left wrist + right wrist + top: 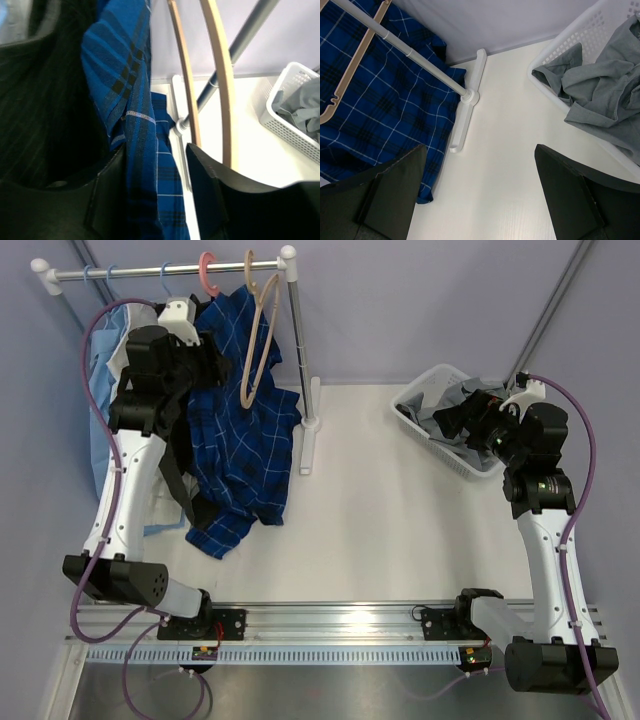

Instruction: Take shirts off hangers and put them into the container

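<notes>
Currently, left gripper point(155, 150) closing around plaid shirt point(120, 75), right gripper point(480, 147) spread wide near container point(572, 32)

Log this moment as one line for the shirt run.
left gripper: around plaid shirt, grip unclear | right gripper: open, empty, near basket | grey shirt: in basket | tan hanger: bare on rail

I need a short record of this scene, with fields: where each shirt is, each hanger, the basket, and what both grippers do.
grey shirt: crumpled inside the basket
basket: white, far right of the table
pink hanger: hooked on the rail
plaid shirt: hangs below the pink hanger, lower part on the table
tan hanger: bare, on the rail
left gripper: plaid cloth between its fingers; grip uncertain
right gripper: open, empty, near the basket
</notes>
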Controlling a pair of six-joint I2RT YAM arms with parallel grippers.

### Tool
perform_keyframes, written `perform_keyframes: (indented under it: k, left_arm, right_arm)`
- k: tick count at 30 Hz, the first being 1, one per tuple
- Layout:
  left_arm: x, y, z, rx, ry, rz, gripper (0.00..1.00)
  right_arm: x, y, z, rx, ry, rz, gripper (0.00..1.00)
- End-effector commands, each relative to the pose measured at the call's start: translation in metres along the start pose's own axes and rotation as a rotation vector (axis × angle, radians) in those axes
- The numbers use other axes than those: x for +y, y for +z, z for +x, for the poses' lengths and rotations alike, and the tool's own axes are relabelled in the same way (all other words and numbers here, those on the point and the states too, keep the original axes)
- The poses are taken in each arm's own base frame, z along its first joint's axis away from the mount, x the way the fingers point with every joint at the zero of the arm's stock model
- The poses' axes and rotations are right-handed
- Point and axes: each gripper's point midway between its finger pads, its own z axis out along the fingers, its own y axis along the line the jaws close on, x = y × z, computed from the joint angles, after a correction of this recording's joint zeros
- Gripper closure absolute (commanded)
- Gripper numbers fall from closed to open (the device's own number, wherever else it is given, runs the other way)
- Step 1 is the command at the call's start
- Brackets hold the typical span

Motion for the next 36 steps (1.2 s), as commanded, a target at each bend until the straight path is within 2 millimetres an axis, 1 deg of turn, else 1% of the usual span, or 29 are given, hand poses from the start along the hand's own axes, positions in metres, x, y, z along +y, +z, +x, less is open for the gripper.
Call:
perform_keyframes:
  k: [1,5,6,9,10,11,12,13,14,16,18,19,21,22,24,25,27,28,30,31,33,34,35,36]
  left_arm:
    - [-0.015,0.007,-0.003,-0.004,-0.009,0.044,0.5]
    - [-0.009,0.008,-0.009,-0.019,-0.011,0.011,0.6]
    - [-0.01,0.009,-0.01,-0.021,-0.011,0.011,0.68]
    - [-0.01,0.009,-0.017,-0.035,-0.004,0.006,0.76]
    - [-0.009,0.011,-0.018,-0.039,-0.001,0.002,0.84]
    - [-0.007,0.009,-0.025,-0.055,0.011,-0.01,0.9]
    - [-0.006,0.01,-0.027,-0.059,0.016,-0.019,0.96]
    - [-0.004,0.008,-0.031,-0.07,0.023,-0.027,1.0]
    - [-0.003,0.005,-0.041,-0.095,0.038,-0.04,1.0]
    - [-0.002,-0.003,-0.052,-0.127,0.049,-0.055,1.0]
    - [-0.001,-0.015,-0.07,-0.176,0.063,-0.074,1.0]
    - [0.0,-0.019,-0.074,-0.19,0.066,-0.089,1.0]
    - [-0.003,-0.034,-0.089,-0.233,0.073,-0.087,1.0]
    - [0.001,-0.039,-0.094,-0.25,0.076,-0.116,1.0]
    - [0.0,-0.047,-0.1,-0.269,0.079,-0.118,1.0]
    - [-0.001,-0.054,-0.103,-0.282,0.074,-0.118,1.0]
    - [0.001,-0.052,-0.088,-0.25,0.058,-0.122,1.0]
    - [0.001,-0.062,-0.086,-0.257,0.04,-0.123,1.0]
    - [0.002,-0.065,-0.069,-0.228,0.028,-0.123,1.0]
    - [0.002,-0.069,-0.053,-0.2,0.017,-0.118,1.0]
    - [0.001,-0.077,-0.037,-0.179,0.016,-0.105,1.0]
    - [0.003,-0.075,-0.017,-0.139,0.014,-0.108,1.0]
    - [0.001,-0.092,-0.018,-0.161,0.014,-0.103,1.0]
    - [0.002,-0.097,-0.009,-0.145,0.013,-0.106,1.0]
  right_arm:
    - [0.005,0.002,-0.002,-0.012,-0.015,-0.025,0.01]
    - [0.004,0.002,-0.002,-0.012,-0.017,-0.02,0.0]
    - [0.004,0.002,-0.001,-0.011,-0.017,-0.021,0.01]
    - [0.003,0.004,-0.001,-0.01,-0.014,-0.02,0.0]
    - [0.003,0.004,-0.001,-0.009,-0.015,-0.02,0.0]
    - [0.003,0.004,-0.001,-0.01,-0.014,-0.02,0.01]
    - [0.004,0.004,-0.001,-0.011,-0.014,-0.021,0.01]
    - [0.004,0.003,-0.001,-0.009,-0.014,-0.022,0.0]
    - [0.005,0.003,-0.002,-0.013,-0.015,-0.024,0.01]
    - [0.004,0.003,-0.001,-0.013,-0.018,-0.02,0.01]
    - [0.003,0.003,-0.001,-0.013,-0.017,-0.017,0.0]
    - [0.003,0.003,-0.001,-0.013,-0.017,-0.015,0.01]
    - [0.002,0.004,-0.001,-0.012,-0.015,-0.013,0.01]
    - [0.003,0.003,-0.001,-0.013,-0.017,-0.015,0.0]
    - [0.003,0.004,-0.001,-0.012,-0.017,-0.016,0.01]
    - [0.003,0.003,-0.002,-0.013,-0.018,-0.017,0.01]
    - [0.003,0.003,-0.002,-0.015,-0.02,-0.017,0.0]
    - [0.004,0.003,-0.001,-0.013,-0.018,-0.017,0.01]
    - [0.004,0.004,-0.002,-0.014,-0.018,-0.019,0.01]
    - [0.005,0.004,-0.002,-0.012,-0.019,-0.021,0.01]
    - [0.005,0.005,0.0,-0.005,-0.02,-0.03,0.01]
    - [0.006,0.006,0.001,-0.002,-0.019,-0.033,0.01]
    - [0.006,0.006,0.001,-0.001,-0.018,-0.034,0.01]
    - [0.006,0.007,0.001,-0.001,-0.019,-0.036,0.01]
